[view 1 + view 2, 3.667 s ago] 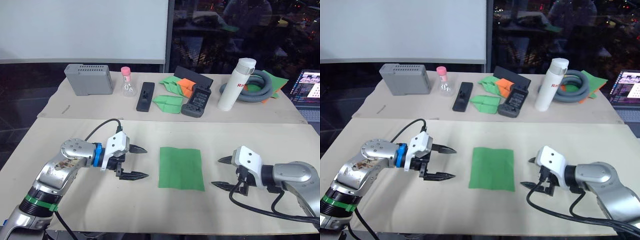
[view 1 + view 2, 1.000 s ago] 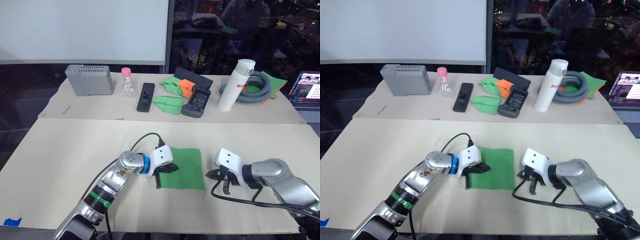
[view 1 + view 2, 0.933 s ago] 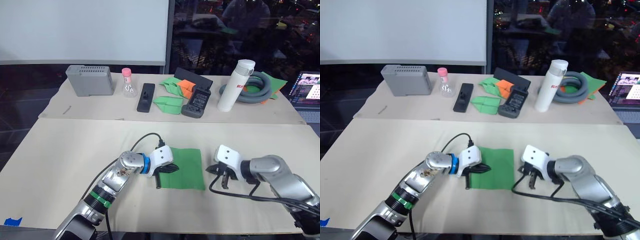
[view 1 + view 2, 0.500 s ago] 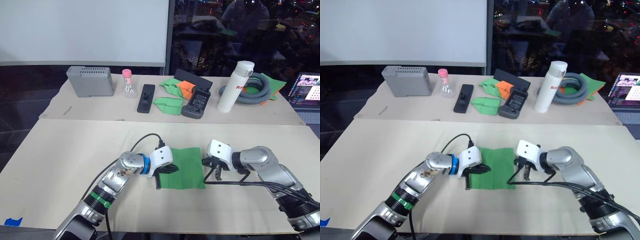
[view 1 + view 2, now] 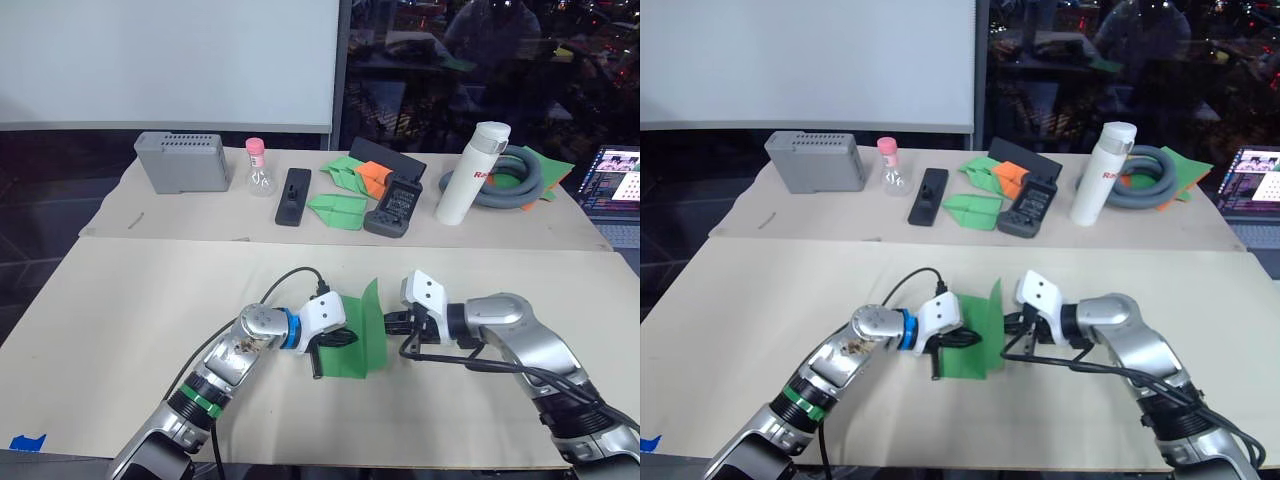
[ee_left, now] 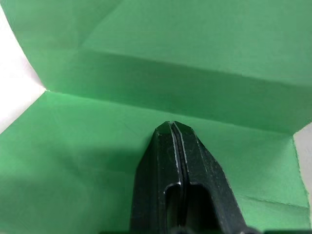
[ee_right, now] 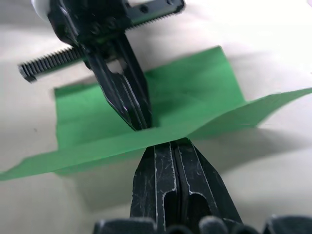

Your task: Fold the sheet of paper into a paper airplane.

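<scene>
Beige surface (image 5: 150,300) ahead: my right tool (image 5: 388,322), closed, has just raised the paper's (image 5: 350,345) 3 o'clock half upright while my closed left tool (image 5: 345,338) pins the rest, starting the first fold.

Head stereo overhead; wrist close-ups.

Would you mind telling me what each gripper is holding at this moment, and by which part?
The right gripper holds nothing; its shut tips push against the raised right half of the sheet of paper. The left gripper, jaws shut, presses the flat half down.
</scene>
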